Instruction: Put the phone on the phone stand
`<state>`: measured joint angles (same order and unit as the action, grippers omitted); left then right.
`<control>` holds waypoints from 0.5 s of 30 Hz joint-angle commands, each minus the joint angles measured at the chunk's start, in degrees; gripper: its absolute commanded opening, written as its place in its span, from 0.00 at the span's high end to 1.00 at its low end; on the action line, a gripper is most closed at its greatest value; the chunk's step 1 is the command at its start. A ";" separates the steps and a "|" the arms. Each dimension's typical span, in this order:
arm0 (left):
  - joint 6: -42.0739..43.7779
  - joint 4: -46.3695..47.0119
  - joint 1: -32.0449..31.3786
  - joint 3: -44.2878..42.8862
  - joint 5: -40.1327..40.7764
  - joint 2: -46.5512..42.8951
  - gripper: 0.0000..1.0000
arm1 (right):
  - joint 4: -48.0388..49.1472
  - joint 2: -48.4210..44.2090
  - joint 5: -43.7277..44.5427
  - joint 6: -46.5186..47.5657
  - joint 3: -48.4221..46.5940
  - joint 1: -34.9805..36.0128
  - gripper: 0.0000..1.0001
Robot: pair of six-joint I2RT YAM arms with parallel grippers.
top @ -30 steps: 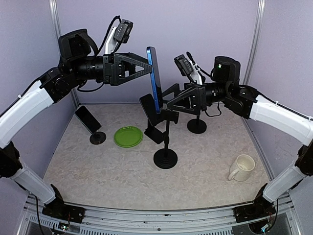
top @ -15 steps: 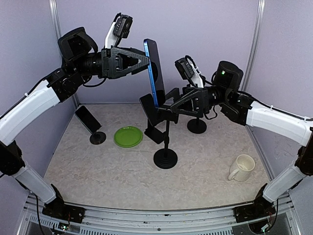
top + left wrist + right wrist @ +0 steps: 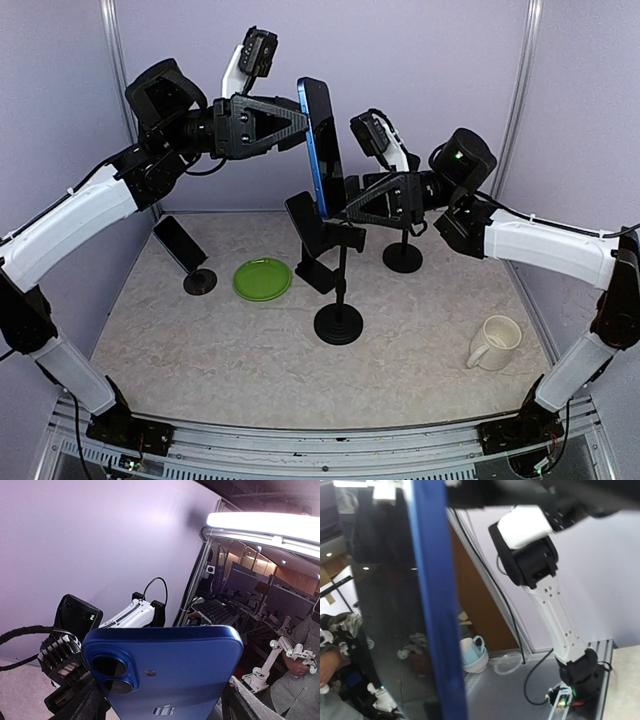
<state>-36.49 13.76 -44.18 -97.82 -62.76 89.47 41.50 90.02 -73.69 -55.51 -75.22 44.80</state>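
Pinching the blue phone [image 3: 322,150] across its width with the left gripper [image 3: 299,121], reaching in from nine o'clock, high over the table [image 3: 420,310]. Held near upright, the back with its lenses facing nine o'clock, the glass facing three. Reaching in from three o'clock with the right gripper [image 3: 346,207] at the phone's lower end; cannot tell whether clamped on it or only beside it. Just below, toward six o'clock, the phone stand [image 3: 341,280]. Green plate [image 3: 262,279] at nine o'clock of its base, mug [image 3: 494,342] at four

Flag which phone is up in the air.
The blue phone, held aloft by the left end effector. The two dark phones, far left and centre, sit well below it.
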 commanded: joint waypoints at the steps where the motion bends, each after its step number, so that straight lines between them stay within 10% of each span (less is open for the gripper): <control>1: -0.76 4.78 -0.12 0.60 -1.40 0.51 1.00 | 13.12 1.97 -1.62 -9.89 -2.40 0.54 0.28; 5: -1.50 6.73 0.30 0.67 -2.93 1.60 1.00 | 20.48 3.74 -1.84 -16.98 -2.99 0.56 0.39; 13: -5.99 13.82 0.84 -0.02 -4.80 4.79 1.00 | 32.86 7.50 -2.91 -28.86 -4.62 0.62 0.97; 15: -5.44 12.83 1.29 0.05 -3.70 4.89 0.69 | 33.98 7.60 -3.21 -29.99 -4.63 0.64 1.00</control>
<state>-41.41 23.46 -43.38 -97.32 -68.71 93.49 69.93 96.82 -77.62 -78.08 -78.04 44.93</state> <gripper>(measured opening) 0.712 0.040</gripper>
